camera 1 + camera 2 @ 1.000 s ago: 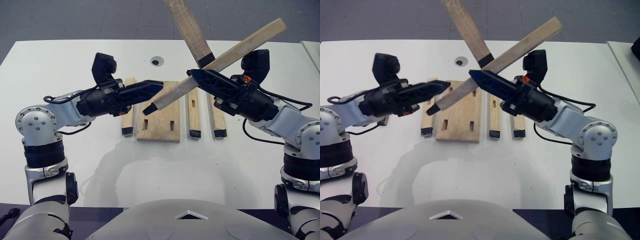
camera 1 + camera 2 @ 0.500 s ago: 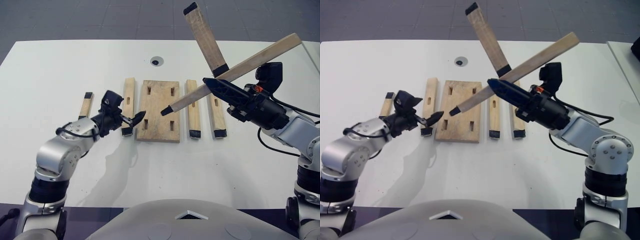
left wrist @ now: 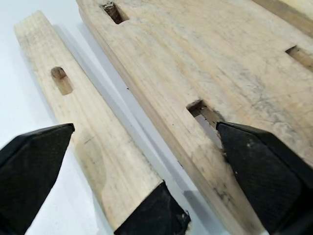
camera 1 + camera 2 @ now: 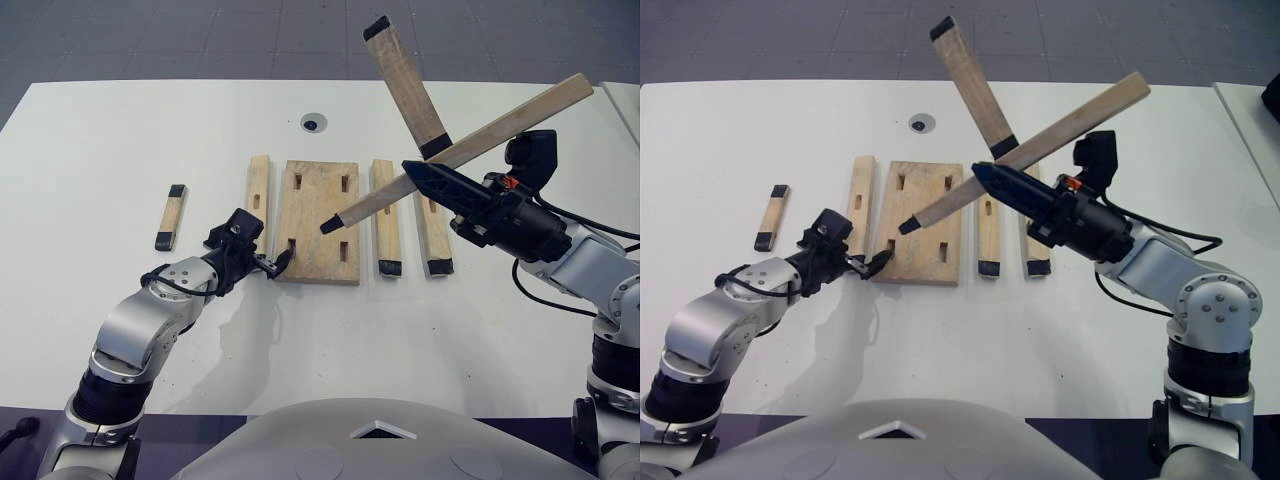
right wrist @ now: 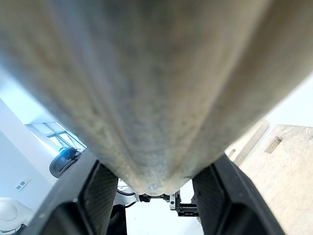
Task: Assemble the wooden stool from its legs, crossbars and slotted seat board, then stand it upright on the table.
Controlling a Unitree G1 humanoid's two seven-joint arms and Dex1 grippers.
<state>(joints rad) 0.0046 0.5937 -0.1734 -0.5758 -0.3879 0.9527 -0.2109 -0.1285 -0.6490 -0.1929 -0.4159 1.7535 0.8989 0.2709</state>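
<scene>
Spread wide, the left hand (image 3: 146, 166) sits at the near end of the leg (image 3: 88, 127), which runs straight away beside the seat board (image 3: 195, 63).

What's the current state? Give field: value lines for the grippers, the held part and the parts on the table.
left gripper: open, low over the table, fingers spanning the left leg's near end and the seat board's left edge
right gripper: shut on long bar, raised above the board
held part: long bar crossed with a black-ended piece, seemingly joined
seat board: flat, four slots facing up
right of board: inner leg, outer leg, both flat
far left: short piece, lying apart
</scene>
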